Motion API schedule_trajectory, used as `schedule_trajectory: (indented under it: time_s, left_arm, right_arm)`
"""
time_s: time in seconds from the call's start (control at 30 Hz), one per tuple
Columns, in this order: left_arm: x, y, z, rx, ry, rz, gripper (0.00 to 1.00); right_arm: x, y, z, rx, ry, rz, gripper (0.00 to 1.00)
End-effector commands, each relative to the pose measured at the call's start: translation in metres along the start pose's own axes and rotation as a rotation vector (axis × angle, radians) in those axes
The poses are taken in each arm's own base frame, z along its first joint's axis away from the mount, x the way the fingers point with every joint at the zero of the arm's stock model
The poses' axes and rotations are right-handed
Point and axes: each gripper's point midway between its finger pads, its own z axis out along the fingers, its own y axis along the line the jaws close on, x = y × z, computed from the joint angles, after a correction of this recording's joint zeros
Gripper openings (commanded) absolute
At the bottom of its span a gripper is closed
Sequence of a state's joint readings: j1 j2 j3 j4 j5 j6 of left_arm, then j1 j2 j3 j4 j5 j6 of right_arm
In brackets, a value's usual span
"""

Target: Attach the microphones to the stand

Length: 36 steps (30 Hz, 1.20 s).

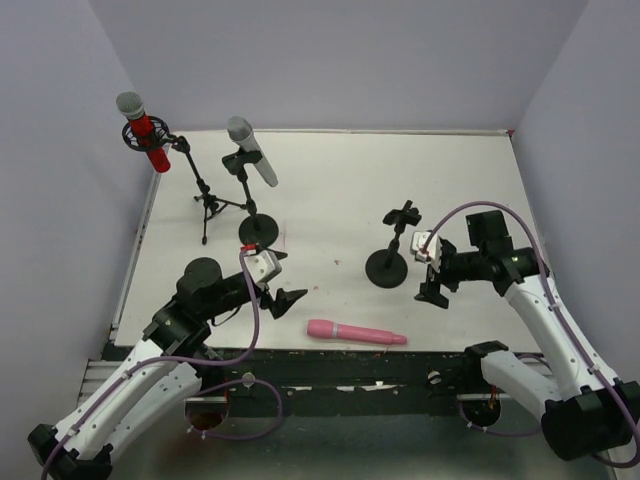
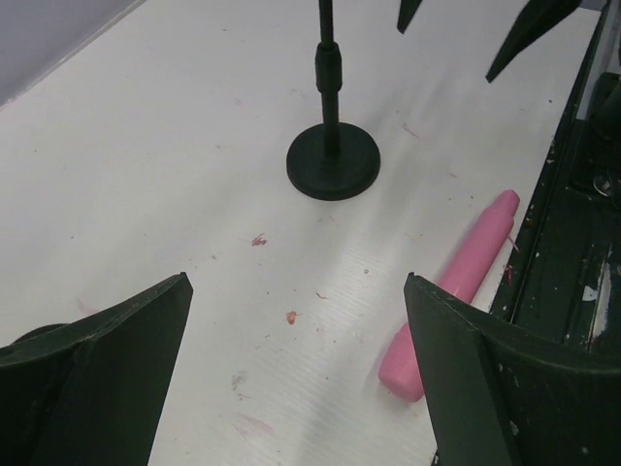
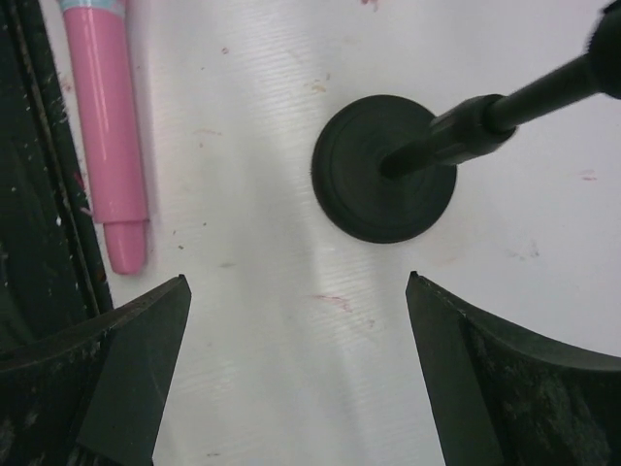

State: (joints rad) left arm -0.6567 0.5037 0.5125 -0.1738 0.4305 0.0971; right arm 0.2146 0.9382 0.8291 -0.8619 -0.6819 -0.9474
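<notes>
Lying flat near the front edge of the counter (image 1: 330, 180) is the pink microphone (image 1: 355, 332), between the two arms and a bit in front of the empty stand (image 1: 387, 266). The red microphone (image 1: 147, 135) sits in the tripod stand (image 1: 210, 205) back left, and the silver microphone (image 1: 252, 150) is clipped at a tilt on the round-base stand (image 1: 258, 228) next to it. Left jaws and right jaws are both wide open holding nothing, the right ones just beside the empty stand
</notes>
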Motion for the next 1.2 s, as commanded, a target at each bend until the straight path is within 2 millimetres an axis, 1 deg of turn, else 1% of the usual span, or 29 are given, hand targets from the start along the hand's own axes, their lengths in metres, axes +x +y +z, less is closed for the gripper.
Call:
schedule_trajectory:
  time_s: [0.0,0.1,0.13,0.17,0.2,0.23,0.27,0.3,0.37,0.43,0.5,0.57,0.6,0.63,0.7,0.77,0.83,1.0,1.07,1.17]
  left_arm:
    - [-0.002,0.019,-0.006,-0.123,-0.021,0.009,0.99]
    - [-0.007,0.023,-0.01,-0.165,-0.05,-0.013,0.99]
    - [-0.01,0.025,-0.011,-0.183,-0.062,-0.048,0.99]
    - [-0.015,0.03,-0.015,-0.224,-0.086,-0.1,0.99]
    - [-0.017,0.035,-0.017,-0.271,-0.102,-0.182,0.99]
    - [-0.019,0.04,-0.021,-0.325,-0.127,-0.271,0.99]
    - [-0.017,0.04,-0.023,-0.351,-0.145,-0.382,0.99]
    - [-0.013,0.04,-0.024,-0.37,-0.16,-0.472,0.99]
    - [-0.003,0.043,-0.027,-0.424,-0.193,-0.629,0.99]
    - [0.01,0.048,-0.032,-0.487,-0.204,-0.737,0.99]
    - [0.023,0.056,-0.042,-0.577,-0.209,-0.791,0.99]
    - [0.037,0.068,-0.057,-0.705,-0.213,-0.837,0.99]
    - [0.042,0.071,-0.063,-0.747,-0.213,-0.859,0.99]
    - [0.047,0.074,-0.069,-0.787,-0.217,-0.873,0.99]
    - [0.05,0.076,-0.076,-0.815,-0.222,-0.886,0.99]
    - [0.05,0.076,-0.08,-0.831,-0.233,-0.897,0.99]
    - [0.052,0.077,-0.083,-0.849,-0.242,-0.914,0.99]
    - [0.054,0.081,-0.085,-0.883,-0.257,-0.941,0.99]
    - [0.055,0.081,-0.084,-0.882,-0.259,-0.953,0.99]
    - [0.055,0.08,-0.081,-0.872,-0.261,-0.963,0.99]
  right_arm:
    - [0.012,0.037,0.004,-0.211,0.001,-0.09,1.0]
    - [0.006,0.051,0.011,-0.311,-0.045,-0.102,1.0]
    - [0.004,0.056,0.014,-0.338,-0.051,-0.115,1.0]
    - [0.002,0.061,0.017,-0.361,-0.055,-0.129,1.0]
    - [-0.001,0.067,0.019,-0.384,-0.058,-0.156,1.0]
    - [-0.006,0.069,0.023,-0.383,-0.069,-0.181,1.0]
    - [-0.011,0.075,0.026,-0.39,-0.071,-0.192,1.0]
    - [-0.015,0.078,0.031,-0.388,-0.069,-0.206,1.0]
    - [-0.024,0.093,0.042,-0.412,-0.055,-0.245,1.0]
    - [-0.028,0.107,0.057,-0.427,-0.023,-0.268,1.0]
    - [-0.03,0.118,0.073,-0.428,0.004,-0.303,1.0]
    - [-0.028,0.122,0.091,-0.406,0.055,-0.313,1.0]
    - [-0.026,0.122,0.101,-0.376,0.091,-0.32,1.0]
    - [-0.024,0.129,0.108,-0.374,0.117,-0.332,1.0]
    - [-0.02,0.134,0.12,-0.358,0.153,-0.346,1.0]
    - [-0.018,0.134,0.13,-0.335,0.17,-0.342,1.0]
    - [-0.015,0.129,0.139,-0.296,0.182,-0.332,0.99]
    - [0.006,0.124,0.155,-0.249,0.253,-0.29,0.93]
    - [0.014,0.122,0.159,-0.236,0.288,-0.279,0.86]
    - [0.02,0.12,0.16,-0.226,0.314,-0.274,0.76]
